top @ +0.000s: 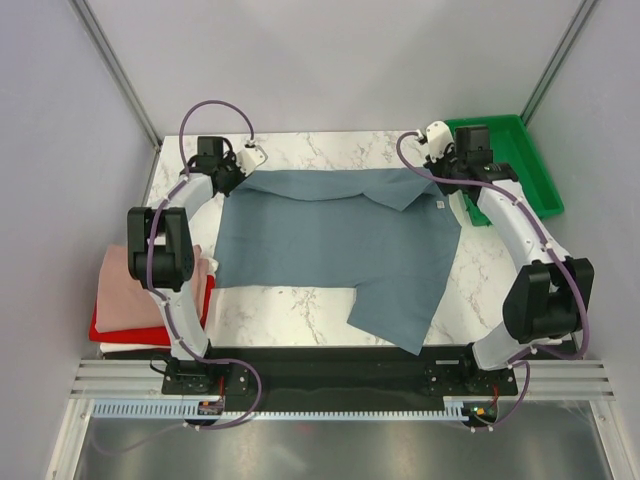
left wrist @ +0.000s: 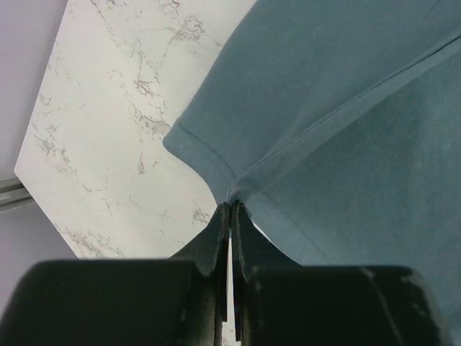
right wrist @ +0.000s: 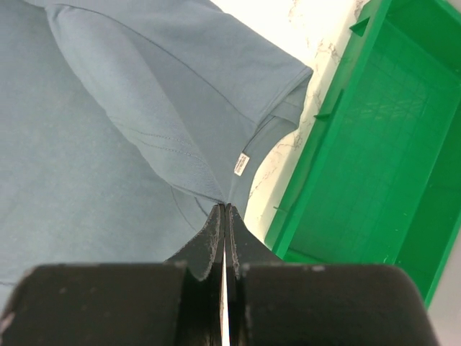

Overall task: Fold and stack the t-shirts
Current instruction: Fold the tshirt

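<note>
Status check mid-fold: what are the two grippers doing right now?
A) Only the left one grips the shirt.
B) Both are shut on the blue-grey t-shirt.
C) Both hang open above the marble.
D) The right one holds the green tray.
B: in the wrist views the left gripper and right gripper each pinch the blue-grey t-shirt, its fabric bunching at the tips.

We see our right gripper [right wrist: 225, 212] pinched tight on a fold of the blue-grey t-shirt [right wrist: 108, 144], near its small white label [right wrist: 241, 163]. The green tray [right wrist: 374, 144] sits beside the shirt on the marble table [right wrist: 317, 36].
</note>
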